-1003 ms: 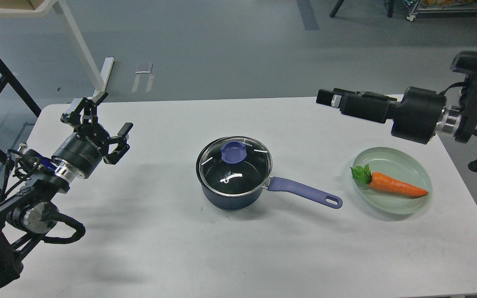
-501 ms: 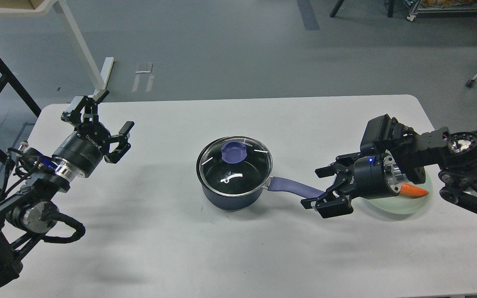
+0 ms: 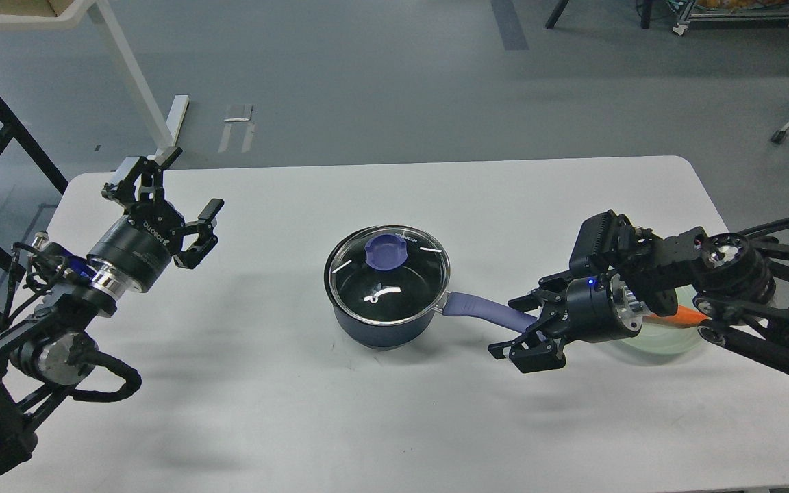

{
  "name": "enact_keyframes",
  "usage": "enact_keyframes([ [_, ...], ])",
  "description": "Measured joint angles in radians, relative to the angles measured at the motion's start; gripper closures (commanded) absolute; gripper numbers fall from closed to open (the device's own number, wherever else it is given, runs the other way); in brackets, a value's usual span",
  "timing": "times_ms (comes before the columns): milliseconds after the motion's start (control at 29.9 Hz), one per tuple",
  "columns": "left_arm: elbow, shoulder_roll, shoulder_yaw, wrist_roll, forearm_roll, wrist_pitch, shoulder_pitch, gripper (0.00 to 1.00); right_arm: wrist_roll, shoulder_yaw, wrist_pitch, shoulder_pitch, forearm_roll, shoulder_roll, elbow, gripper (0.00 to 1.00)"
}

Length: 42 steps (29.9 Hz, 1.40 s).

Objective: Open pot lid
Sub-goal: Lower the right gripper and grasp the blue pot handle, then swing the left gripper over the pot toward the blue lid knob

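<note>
Lid of clear glass with a purple-blue knob (image 3: pixel 387 263) sits closed on the dark navy saucepan (image 3: pixel 382 323) at table centre. Right gripper (image 3: pixel 520 328), spread, has moved closer around the long handle (image 3: pixel 487 314), probably to steady it. Left gripper (image 3: pixel 170 196) waits released.

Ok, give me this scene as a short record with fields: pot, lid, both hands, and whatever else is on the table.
pot: upright on table, handle pointing right
lid: seated on pot, knob untouched
left hand: open, raised, far left of pot
right hand: open, fingers straddling the handle's end
plate: mostly hidden behind right arm
carrot: only tip visible
</note>
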Motion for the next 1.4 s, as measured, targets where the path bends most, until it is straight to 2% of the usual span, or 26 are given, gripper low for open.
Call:
enact_keyframes([
  [368, -0.01, 0.0, 0.0, 0.0, 0.0, 0.004, 0.0, 0.01, 0.0, -0.003, 0.0, -0.001, -0.014, 0.002, -0.005, 0.57],
  [635, -0.038, 0.003, 0.001, 0.002, 0.069, 0.006, -0.008, 0.01, 0.0, -0.003, 0.0, 0.008, -0.015, 0.002, -0.006, 0.63],
  [769, -0.066, 0.0, 0.001, -0.006, 0.297, -0.001, -0.052, 0.01, 0.0, -0.003, 0.0, 0.008, -0.015, 0.002, -0.006, 0.64],
  [869, -0.114, -0.002, 0.0, -0.025, 0.555, -0.006, -0.111, 0.01, 0.0, -0.003, 0.0, 0.008, -0.015, 0.001, -0.006, 0.64],
  [1036, -0.202, -0.007, 0.016, -0.032, 1.016, -0.001, -0.241, 0.01, 0.0, -0.003, 0.0, 0.008, -0.015, 0.0, -0.006, 0.64],
  [1170, -0.236, -0.016, 0.134, -0.032, 1.307, 0.034, -0.381, 0.01, 0.0, -0.002, 0.003, 0.008, -0.015, 0.001, -0.006, 0.64],
  [1270, -0.228, -0.025, 0.3, -0.032, 1.43, 0.14, -0.495, 0.01, 0.0, -0.002, 0.004, 0.008, -0.015, 0.002, -0.006, 0.64],
  [1404, -0.157, -0.051, 0.524, -0.032, 1.51, 0.269, -0.611, 0.01, 0.0, -0.002, 0.005, 0.008, -0.013, 0.002, -0.006, 0.64],
])
